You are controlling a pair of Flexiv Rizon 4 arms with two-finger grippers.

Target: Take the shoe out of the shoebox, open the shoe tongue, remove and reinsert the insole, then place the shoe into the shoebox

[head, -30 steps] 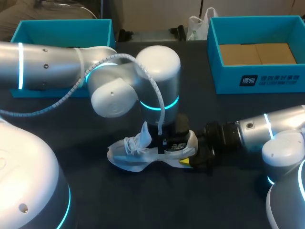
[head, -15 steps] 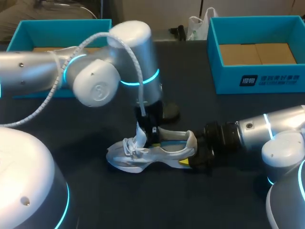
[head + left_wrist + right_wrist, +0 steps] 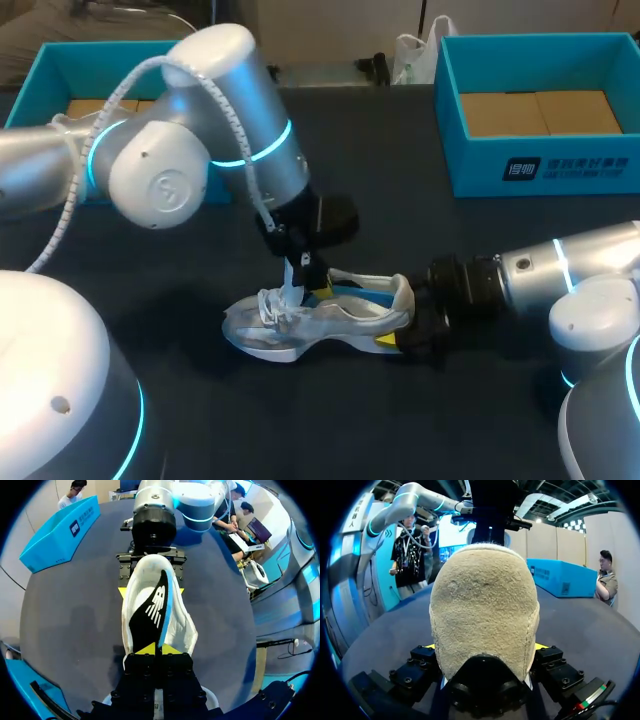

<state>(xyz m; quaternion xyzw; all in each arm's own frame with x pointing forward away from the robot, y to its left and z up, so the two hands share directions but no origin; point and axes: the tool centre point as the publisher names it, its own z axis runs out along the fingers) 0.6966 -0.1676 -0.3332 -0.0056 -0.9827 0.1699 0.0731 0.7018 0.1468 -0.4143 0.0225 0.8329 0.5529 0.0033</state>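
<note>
The dark worktop [image 3: 400,200] carries a left shoebox [image 3: 60,60] and a right shoebox [image 3: 540,170] at its far corners, both well apart from the white shoe [image 3: 330,322], which rests on its sole near the middle. A black insole [image 3: 150,612] with a blue edge sticks up out of the shoe's opening. The left tool [image 3: 158,649] is pinched narrow on the insole's front end. The right tool [image 3: 484,649] clamps the shoe's heel from both sides.

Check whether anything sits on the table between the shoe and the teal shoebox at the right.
Nothing visible does: only bare table lies between the shoe and the right shoebox. The left hand grips the insole, and the right hand clamps the shoe.
</note>
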